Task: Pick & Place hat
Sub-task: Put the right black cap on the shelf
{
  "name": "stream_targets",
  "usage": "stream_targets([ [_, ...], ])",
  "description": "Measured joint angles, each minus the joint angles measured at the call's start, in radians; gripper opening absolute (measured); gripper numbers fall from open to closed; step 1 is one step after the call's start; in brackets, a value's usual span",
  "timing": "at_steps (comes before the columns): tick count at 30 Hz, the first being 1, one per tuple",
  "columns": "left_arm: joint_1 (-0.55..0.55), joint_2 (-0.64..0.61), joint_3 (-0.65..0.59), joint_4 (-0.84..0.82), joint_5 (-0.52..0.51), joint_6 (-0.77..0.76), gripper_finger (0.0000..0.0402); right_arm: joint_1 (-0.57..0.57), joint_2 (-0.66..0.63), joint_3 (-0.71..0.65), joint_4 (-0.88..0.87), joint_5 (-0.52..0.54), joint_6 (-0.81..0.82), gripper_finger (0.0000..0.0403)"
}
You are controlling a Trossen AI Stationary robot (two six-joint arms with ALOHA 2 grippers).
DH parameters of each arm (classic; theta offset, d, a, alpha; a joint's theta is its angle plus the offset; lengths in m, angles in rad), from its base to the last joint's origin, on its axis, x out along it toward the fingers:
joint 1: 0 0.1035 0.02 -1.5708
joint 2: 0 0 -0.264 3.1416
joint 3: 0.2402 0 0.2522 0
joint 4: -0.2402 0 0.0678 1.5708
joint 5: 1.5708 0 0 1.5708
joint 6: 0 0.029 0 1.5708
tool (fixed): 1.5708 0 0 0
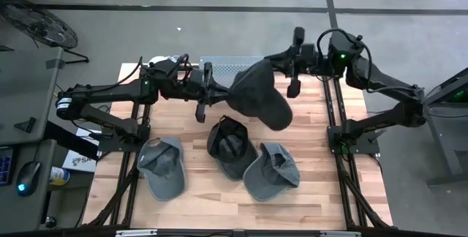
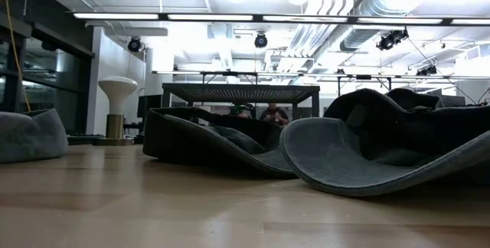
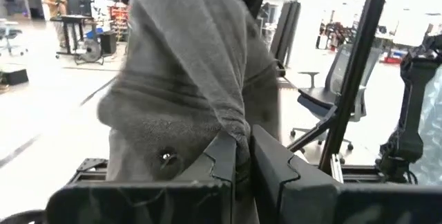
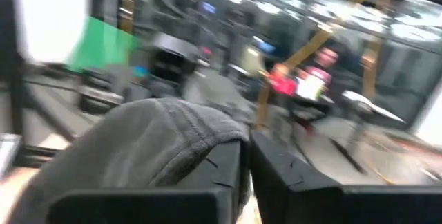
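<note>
Three caps lying on the wooden worktop (image 1: 307,193)

A grey cap (image 1: 162,167) is sitting toward the left edge, a black cap (image 1: 231,145) is resting near the middle, and a second grey cap (image 1: 272,171) is lying just right of it, their edges overlapping; all three are sitting in the front half, while the planks toward the back edge are lying mostly under the arms.
</note>
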Motion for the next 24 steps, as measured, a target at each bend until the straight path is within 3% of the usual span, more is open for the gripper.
stream_targets([
  [6,-0.001,0.0,0.0,0.005,-0.107,-0.109,0.0016,-0.001,-0.084,0.001,-0.103,0.248,0.041,0.011],
  [9,0.0,0.001,0.022,-0.002,-0.174,-0.157,0.0016,-0.001,-0.121,0.001,-0.163,0.324,0.062,0.0151],
  [15,0.0,0.047,0.09,-0.003,-0.263,-0.237,0.0016,0.015,-0.152,0.001,-0.264,0.299,0.169,0.0205],
  [24,0.007,0.198,0.216,-0.009,-0.336,-0.281,0.0016,0.127,-0.066,0.001,-0.279,0.313,0.218,0.0201],
])
